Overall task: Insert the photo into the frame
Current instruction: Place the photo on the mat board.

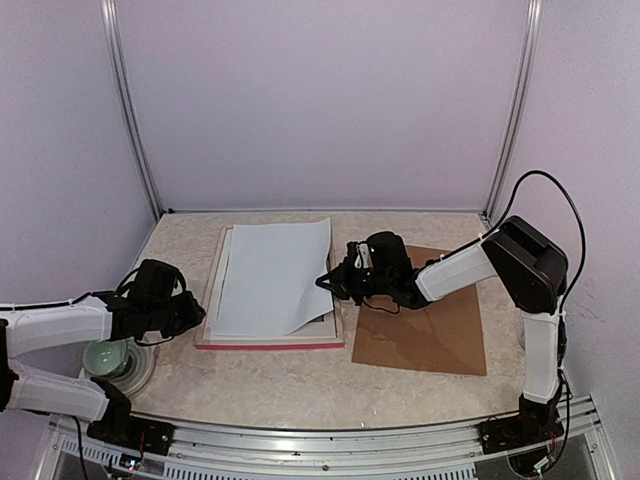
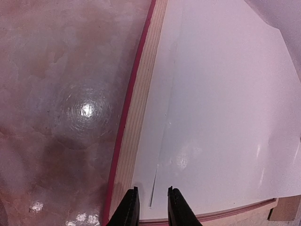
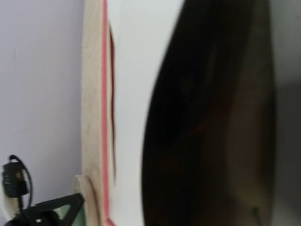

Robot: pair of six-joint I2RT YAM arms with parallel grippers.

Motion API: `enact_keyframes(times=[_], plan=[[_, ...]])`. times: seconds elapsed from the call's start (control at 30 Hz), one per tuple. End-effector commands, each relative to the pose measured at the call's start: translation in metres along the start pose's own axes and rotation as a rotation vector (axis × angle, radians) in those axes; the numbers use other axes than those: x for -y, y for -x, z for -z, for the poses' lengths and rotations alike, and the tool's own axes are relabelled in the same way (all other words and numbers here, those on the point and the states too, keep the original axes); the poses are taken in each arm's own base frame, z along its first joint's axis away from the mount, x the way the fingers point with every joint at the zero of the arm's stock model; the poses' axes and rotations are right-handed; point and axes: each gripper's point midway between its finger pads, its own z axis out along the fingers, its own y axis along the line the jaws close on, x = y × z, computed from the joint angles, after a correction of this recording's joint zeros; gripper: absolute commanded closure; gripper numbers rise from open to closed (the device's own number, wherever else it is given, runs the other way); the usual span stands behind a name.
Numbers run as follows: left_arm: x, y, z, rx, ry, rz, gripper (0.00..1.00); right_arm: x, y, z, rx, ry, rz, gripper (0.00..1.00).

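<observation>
Bearing, on mottled beige desk [image 1: 280,385], pink-red frame [image 1: 270,343], lying flat at middle, pale back up. Bearing brown backing board [image 1: 430,335] too, lying flat just right of frame. Holding pale green round thing [image 1: 103,357] on grey disc [image 1: 140,374] at near left.

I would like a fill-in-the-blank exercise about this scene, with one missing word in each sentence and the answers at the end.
1. The photo lies with its ____ back facing up.
2. The right tool holds up the photo's ____ edge.
3. The backing board, on the table beside the frame, is ____ in colour.

Missing words: white; right; brown.
</observation>
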Motion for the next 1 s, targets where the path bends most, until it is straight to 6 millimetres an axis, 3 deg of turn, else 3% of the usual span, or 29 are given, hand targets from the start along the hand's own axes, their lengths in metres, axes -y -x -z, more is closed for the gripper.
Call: enact_keyframes(times=[0.0,0.47,0.6,0.73,0.97], plan=[[0.000,0.004,0.001,0.021,-0.013,0.018,0.77,-0.026,-0.006,0.002,-0.030,0.100,-0.021,0.97],[-0.001,0.001,0.000,0.018,-0.020,0.023,0.77,-0.021,-0.008,0.010,-0.045,0.144,-0.076,0.97],[0.000,0.001,0.000,0.016,-0.024,0.023,0.77,-0.015,-0.001,0.023,-0.018,0.143,-0.103,0.96],[0.000,0.000,0.000,0.016,-0.027,0.025,0.77,-0.020,0.008,0.030,-0.017,0.221,-0.138,0.96],[0.000,-0.001,-0.002,0.010,-0.028,0.027,0.77,-0.035,0.015,0.021,-0.048,0.280,-0.150,0.96]])
